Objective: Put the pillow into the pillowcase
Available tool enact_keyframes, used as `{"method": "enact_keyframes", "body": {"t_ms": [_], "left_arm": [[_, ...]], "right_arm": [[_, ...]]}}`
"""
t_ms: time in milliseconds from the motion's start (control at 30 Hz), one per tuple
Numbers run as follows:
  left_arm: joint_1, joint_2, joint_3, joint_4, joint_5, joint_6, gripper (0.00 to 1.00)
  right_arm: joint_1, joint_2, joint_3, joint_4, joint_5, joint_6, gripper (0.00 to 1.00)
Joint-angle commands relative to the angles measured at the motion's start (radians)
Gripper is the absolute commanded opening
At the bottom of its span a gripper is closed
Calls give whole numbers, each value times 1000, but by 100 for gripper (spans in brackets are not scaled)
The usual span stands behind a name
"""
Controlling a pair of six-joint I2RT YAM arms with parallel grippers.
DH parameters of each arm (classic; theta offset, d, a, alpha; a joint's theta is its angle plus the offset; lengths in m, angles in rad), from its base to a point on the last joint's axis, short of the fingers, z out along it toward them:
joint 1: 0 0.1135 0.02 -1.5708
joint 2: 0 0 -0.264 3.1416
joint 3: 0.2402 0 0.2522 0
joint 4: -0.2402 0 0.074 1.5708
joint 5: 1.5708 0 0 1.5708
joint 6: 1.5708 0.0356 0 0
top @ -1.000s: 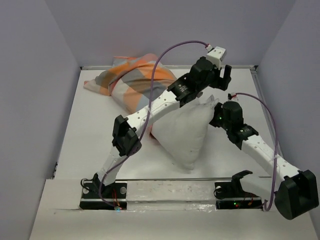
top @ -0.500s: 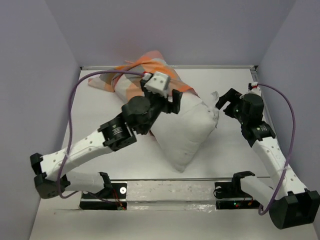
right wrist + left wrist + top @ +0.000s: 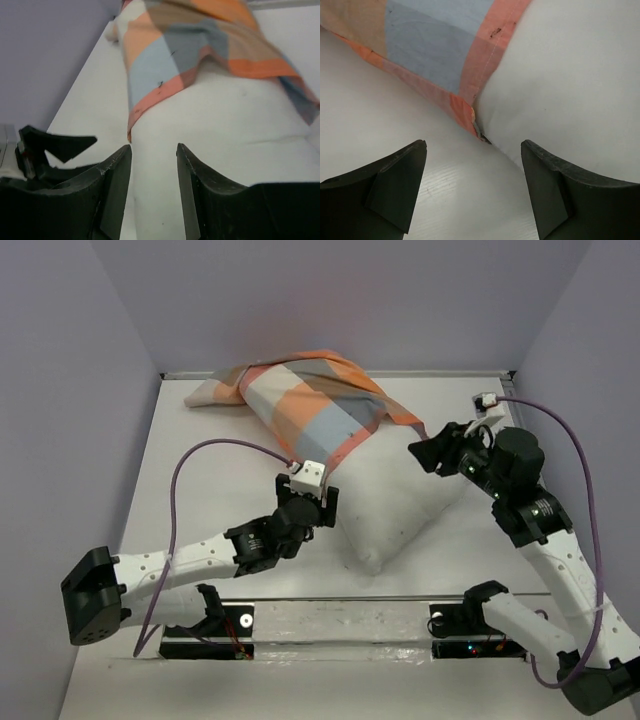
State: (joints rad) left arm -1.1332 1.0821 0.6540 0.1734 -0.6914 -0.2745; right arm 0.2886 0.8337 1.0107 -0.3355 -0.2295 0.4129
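Soft plump white pillow (image 3: 400,515) sits half inside limp orange-blue checked pillowcase (image 3: 320,405); pinch hem (image 3: 345,455) at ten o'clock; left end effector (image 3: 473,144) gapes wide, right end effector (image 3: 153,146) seemingly half-open.

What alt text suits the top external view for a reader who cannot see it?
A checked pillowcase covers the far part of a white pillow on a table; the near corner is bare. The open left end effector sits at the pillowcase's hem, the open right end effector beside the pillow's right edge.
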Motion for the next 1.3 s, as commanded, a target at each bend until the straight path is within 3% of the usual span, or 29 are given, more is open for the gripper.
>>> {"method": "enact_keyframes", "body": {"t_ms": [0,133,300,367,767,867,967,1067,1100,1267], "left_arm": [[64,35,32,205,-51,30,87],[119,108,53,287,32,101,86],[151,199,102,362,118,184,86],[174,254,137,367,142,222,86],[236,444,283,459,-32,377,69],[253,443,277,482,-46,364,55],[253,382,240,505,-5,324,23],[253,297,214,502,30,281,4],[253,274,193,502,64,259,0],[253,145,171,462,217,153,0]], "right_arm": [[182,60,-12,-48,-4,-78,44],[245,94,-32,-27,24,-79,44],[265,139,-60,9,36,-79,65],[279,153,-67,21,33,-74,68],[337,183,-121,59,88,-69,75],[346,205,-104,61,177,-97,81],[346,270,-66,63,225,-146,86],[406,343,-31,73,338,-184,88],[429,358,-14,85,363,-200,90],[547,534,77,107,510,-259,100]]}}
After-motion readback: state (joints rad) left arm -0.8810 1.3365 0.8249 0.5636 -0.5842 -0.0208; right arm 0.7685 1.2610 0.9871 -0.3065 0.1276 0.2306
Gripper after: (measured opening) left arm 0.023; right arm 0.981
